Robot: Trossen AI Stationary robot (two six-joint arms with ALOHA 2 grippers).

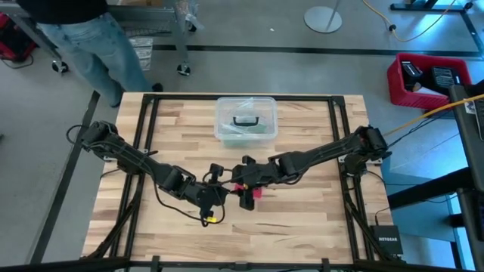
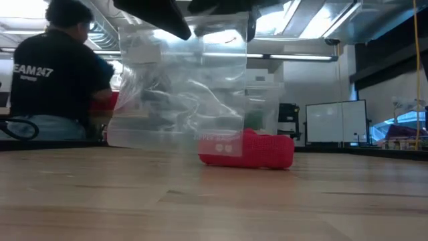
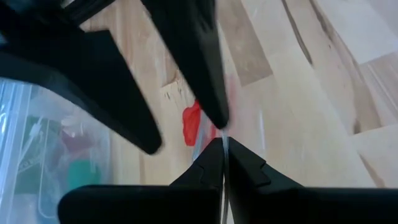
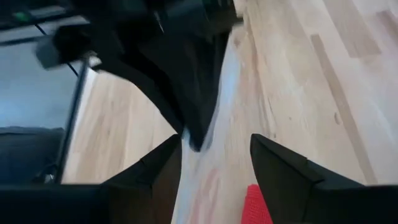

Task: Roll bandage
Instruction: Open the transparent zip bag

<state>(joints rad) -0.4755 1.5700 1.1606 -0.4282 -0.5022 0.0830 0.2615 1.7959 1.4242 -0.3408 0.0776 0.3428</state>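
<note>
**Mid-table: both grippers up at a clear bag, red roll outside it**

Near the middle of the wooden table (image 1: 302, 219) the two arms meet; the left gripper (image 3: 222, 144) has its jaws pressed together on the top edge of a small clear plastic bag (image 2: 180, 87), so the bag hangs upright with its bottom just above the wood; the right gripper (image 4: 214, 146) sits just beside it with jaws spread, and whether they touch the plastic I can't tell. The bandage (image 2: 257, 150) is rolled into a short red cylinder lying on the tabletop, one end seen through the bag's lower corner and the rest in plain view; from above it's a bit of red right under the grippers. Behind them, at the far edge, sits a clear plastic box (image 1: 246, 119) with a black handle; a person (image 2: 57, 80) in a dark shirt is beyond the table.
</note>
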